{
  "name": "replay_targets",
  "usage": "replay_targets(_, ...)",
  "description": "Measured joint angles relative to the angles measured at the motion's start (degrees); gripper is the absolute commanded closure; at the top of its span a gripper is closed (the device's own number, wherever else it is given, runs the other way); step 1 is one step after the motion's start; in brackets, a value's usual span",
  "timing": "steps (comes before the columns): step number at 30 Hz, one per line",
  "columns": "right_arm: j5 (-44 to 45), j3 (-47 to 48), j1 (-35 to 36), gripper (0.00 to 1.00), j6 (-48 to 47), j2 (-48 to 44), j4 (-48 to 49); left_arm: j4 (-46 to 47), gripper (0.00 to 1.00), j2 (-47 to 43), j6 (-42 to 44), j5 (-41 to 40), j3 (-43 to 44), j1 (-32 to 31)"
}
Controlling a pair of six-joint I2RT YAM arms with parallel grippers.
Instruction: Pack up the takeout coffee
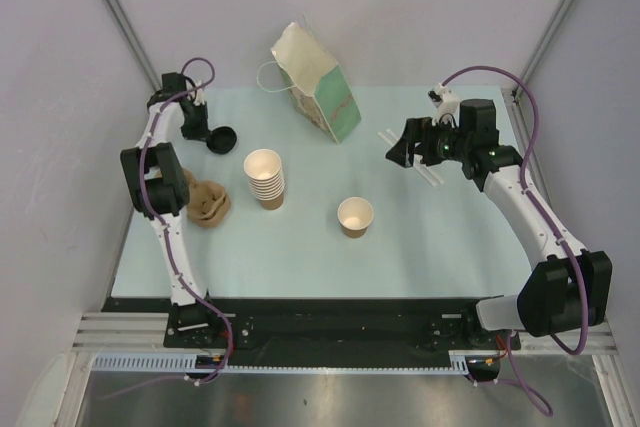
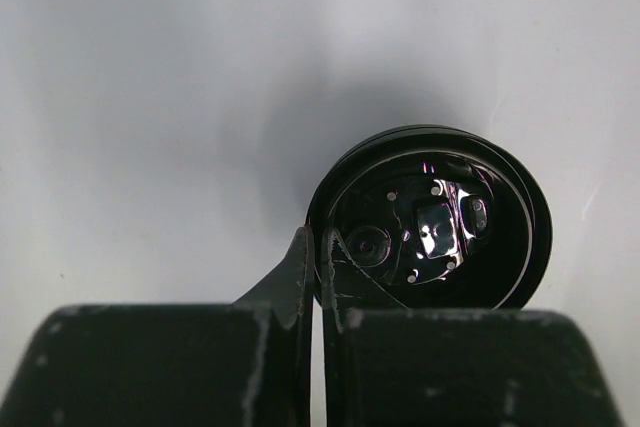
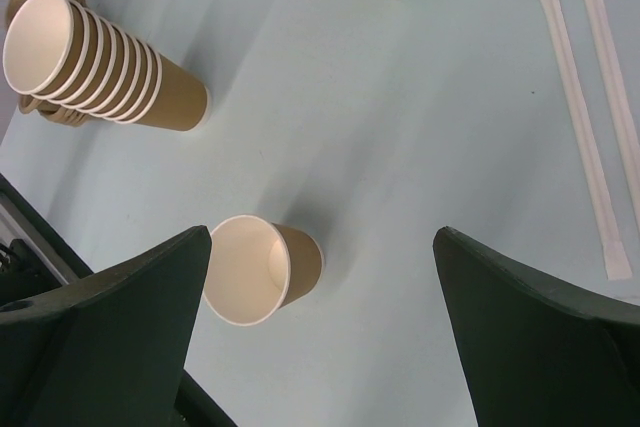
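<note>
The single brown paper cup (image 1: 355, 215) stands upright and lidless near the middle of the table. In the right wrist view this cup (image 3: 265, 267) shows its cream inside. The round black lid (image 1: 222, 137) is at the far left of the table. My left gripper (image 1: 203, 134) is shut on the rim of the lid (image 2: 430, 217), with one finger inside the rim and one outside, as the left gripper (image 2: 318, 247) shows in its own view. My right gripper (image 1: 405, 152) hangs open above the right half of the table, empty, with the cup below the right gripper (image 3: 322, 237) beside its left finger.
A stack of nested brown cups (image 1: 265, 179) stands left of centre, seen also as the stack (image 3: 100, 57). A brown pulp cup carrier (image 1: 208, 202) lies beside it. A paper bag (image 1: 318, 87) stands at the back. Two wrapped straws (image 3: 585, 117) lie at the right.
</note>
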Motion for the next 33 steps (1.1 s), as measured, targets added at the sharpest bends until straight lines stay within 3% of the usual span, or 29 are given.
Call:
replay_targets(9,-1.84,0.00,0.00,0.00,0.31,0.00,0.28,-2.01,1.00,-1.14,-0.98,4.85,-0.11,1.86)
replay_targets(18,-5.20,5.46,1.33,0.00,1.44,3.37,2.03,-1.95,1.00,-9.46,-1.33,11.56,-2.25,5.95)
replay_targets(28,-5.22,15.08,7.63,0.00,-0.68,7.61,1.95,3.08,1.00,-23.26,0.24,19.17,-14.78,7.89)
replay_targets(33,-4.57,16.96,11.89,0.00,0.00,10.47,2.43,5.07,1.00,-26.21,1.60,18.05,-18.58,7.89)
